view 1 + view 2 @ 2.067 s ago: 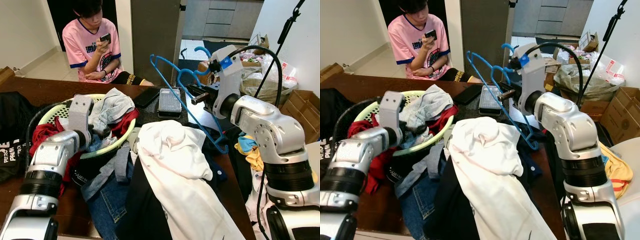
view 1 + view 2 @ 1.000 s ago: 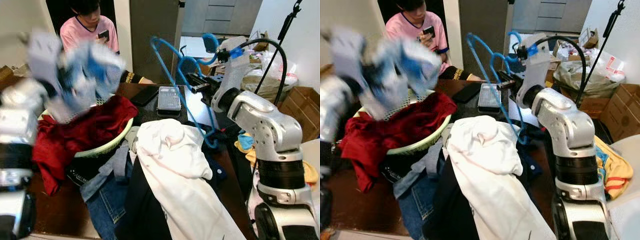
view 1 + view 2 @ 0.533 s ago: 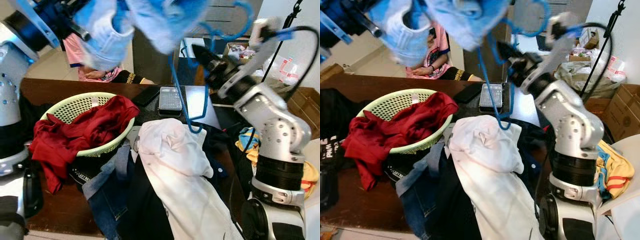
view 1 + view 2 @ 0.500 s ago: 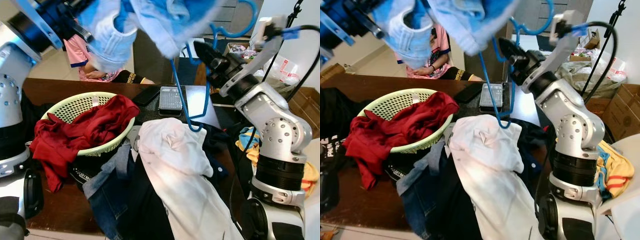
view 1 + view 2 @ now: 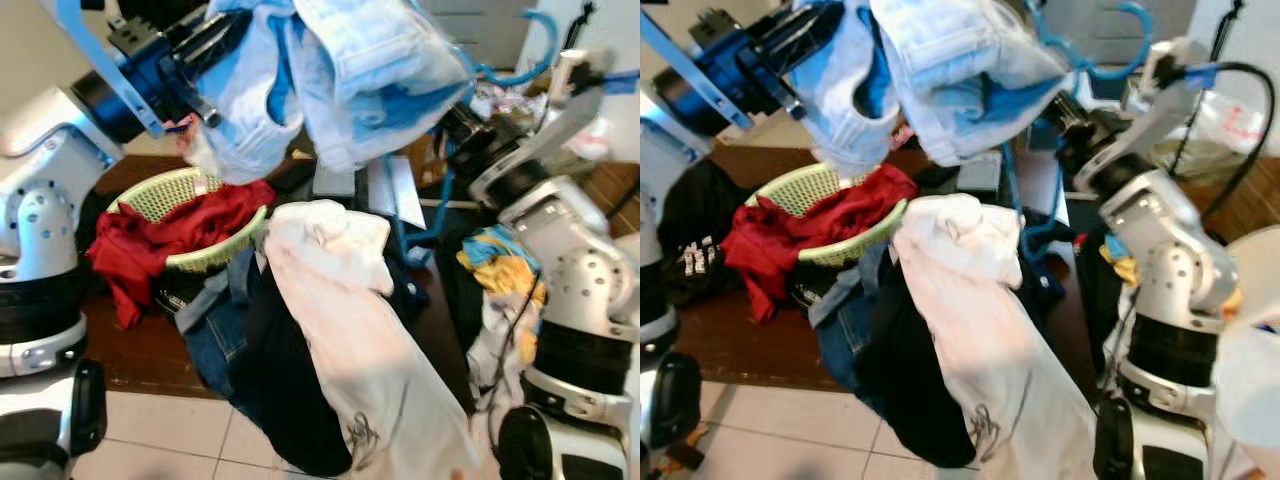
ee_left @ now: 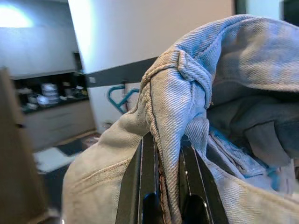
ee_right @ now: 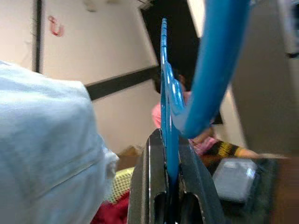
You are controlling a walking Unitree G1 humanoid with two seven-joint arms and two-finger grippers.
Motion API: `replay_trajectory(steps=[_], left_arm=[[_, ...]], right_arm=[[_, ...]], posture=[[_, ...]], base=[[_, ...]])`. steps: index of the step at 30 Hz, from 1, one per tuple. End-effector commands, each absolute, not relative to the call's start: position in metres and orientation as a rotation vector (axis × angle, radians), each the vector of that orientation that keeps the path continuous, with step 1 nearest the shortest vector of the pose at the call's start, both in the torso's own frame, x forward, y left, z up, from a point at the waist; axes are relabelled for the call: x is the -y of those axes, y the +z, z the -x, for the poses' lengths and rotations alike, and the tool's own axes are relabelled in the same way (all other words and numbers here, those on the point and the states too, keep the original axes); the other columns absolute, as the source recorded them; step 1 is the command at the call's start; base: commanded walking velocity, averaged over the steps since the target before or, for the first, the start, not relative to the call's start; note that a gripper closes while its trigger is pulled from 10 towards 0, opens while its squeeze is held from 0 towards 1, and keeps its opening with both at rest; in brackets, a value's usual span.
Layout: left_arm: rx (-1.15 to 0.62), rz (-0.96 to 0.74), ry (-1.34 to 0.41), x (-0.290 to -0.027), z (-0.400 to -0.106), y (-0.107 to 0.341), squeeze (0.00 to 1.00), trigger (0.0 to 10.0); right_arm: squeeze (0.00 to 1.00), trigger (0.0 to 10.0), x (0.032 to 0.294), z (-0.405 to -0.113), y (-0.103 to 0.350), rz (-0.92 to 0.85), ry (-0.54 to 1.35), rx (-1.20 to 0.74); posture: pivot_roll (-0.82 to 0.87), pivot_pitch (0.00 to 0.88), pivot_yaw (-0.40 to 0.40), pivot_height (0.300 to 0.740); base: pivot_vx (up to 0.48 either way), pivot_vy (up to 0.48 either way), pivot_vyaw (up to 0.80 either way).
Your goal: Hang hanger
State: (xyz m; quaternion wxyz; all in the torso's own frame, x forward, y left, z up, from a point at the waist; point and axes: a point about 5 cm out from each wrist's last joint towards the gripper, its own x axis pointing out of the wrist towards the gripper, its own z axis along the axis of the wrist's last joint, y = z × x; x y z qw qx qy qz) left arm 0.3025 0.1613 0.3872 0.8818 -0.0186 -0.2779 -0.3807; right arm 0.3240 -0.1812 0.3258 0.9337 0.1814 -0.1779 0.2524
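From the head, we have swung the pale blue denim garment (image 5: 340,80) up high from the green mesh basket (image 5: 190,215) on the worktop (image 5: 150,350), beside the blue plastic hanger (image 5: 1090,60). Left claw (image 6: 161,186) pinches denim; right claw (image 7: 170,186) clamps the hanger, ready for dressing.

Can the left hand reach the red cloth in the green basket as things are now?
Probably not yet. The left hand is raised high and shut on the light denim garment, which hangs between it and the red cloth in the green basket. It would have to let go first.
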Motion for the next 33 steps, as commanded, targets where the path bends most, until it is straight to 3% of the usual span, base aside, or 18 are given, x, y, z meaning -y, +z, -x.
replay_trajectory(steps=[1,11,22,28,33], left_arm=[[0.598,0.053,-0.794,-0.161,-0.300,0.389,0.00,10.0],[0.500,0.156,-0.897,-0.130,-0.305,0.359,0.00,10.0],[0.457,0.196,-0.916,-0.122,-0.309,0.345,0.00,10.0],[0.385,0.271,-0.831,-0.126,-0.329,0.325,0.00,10.0],[0.197,0.305,-0.642,-0.129,-0.353,0.269,0.00,10.0]], right_arm=[[0.00,10.0,0.178,-0.324,0.325,-0.346,0.514,0.362],[0.00,10.0,0.196,-0.329,0.314,-0.337,0.377,0.333],[0.00,10.0,0.205,-0.332,0.311,-0.313,0.309,0.320],[0.00,10.0,0.208,-0.333,0.298,-0.226,0.267,0.249],[0.00,10.0,0.214,-0.332,0.262,-0.042,0.180,0.080]], posture=[[0.01,0.029,0.006,0.740],[0.00,0.028,0.008,0.740],[-0.01,0.024,0.011,0.740],[-0.01,0.027,0.010,0.740],[-0.03,0.039,0.007,0.740]], base=[[-0.345,0.000,0.00],[-0.338,0.000,-0.61],[-0.328,0.000,-0.80],[-0.280,0.000,-0.80],[-0.153,0.000,-0.80]])
